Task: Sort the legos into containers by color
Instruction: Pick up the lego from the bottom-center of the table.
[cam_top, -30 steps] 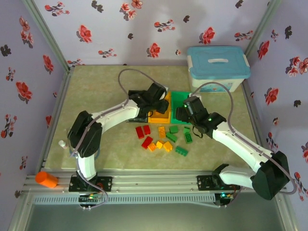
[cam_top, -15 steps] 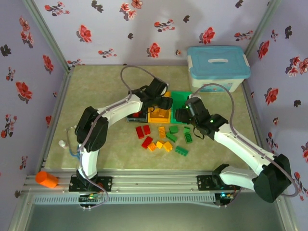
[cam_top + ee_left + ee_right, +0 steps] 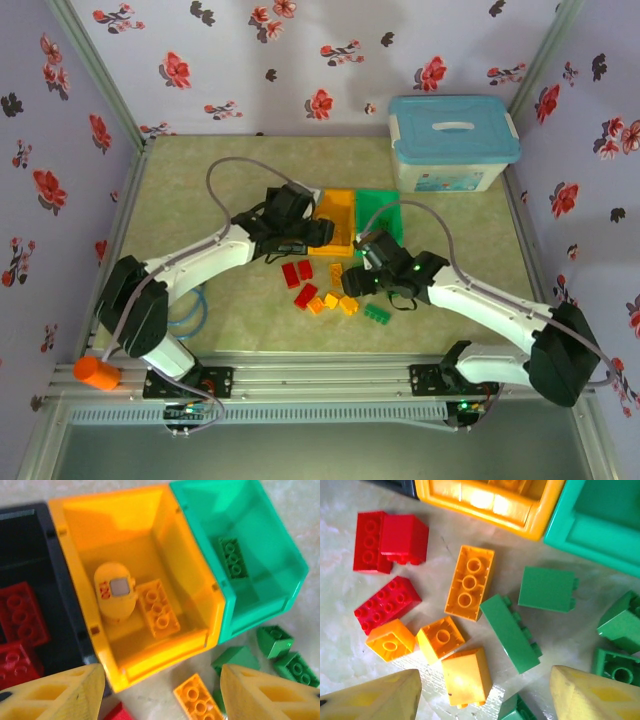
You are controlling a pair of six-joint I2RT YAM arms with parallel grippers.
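Having just let go over the orange container (image 3: 150,662), the left hand (image 3: 161,695) stands open and empty, while the right hand (image 3: 485,695), open and empty too, has moved over the loose legos (image 3: 469,582) at its 6 o'clock for another pick.

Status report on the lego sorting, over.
Left claw open above orange plastic bin. Right claw open over loose plastic bricks. Red, orange, green ones unsorted on table. No obstruction seen.

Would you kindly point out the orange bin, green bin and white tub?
Orange bin (image 3: 115,532), left wrist view, far inner wall.
Green bin (image 3: 267,545), left wrist view, right inner wall.
White tub (image 3: 480,142), top external view, blue lid.
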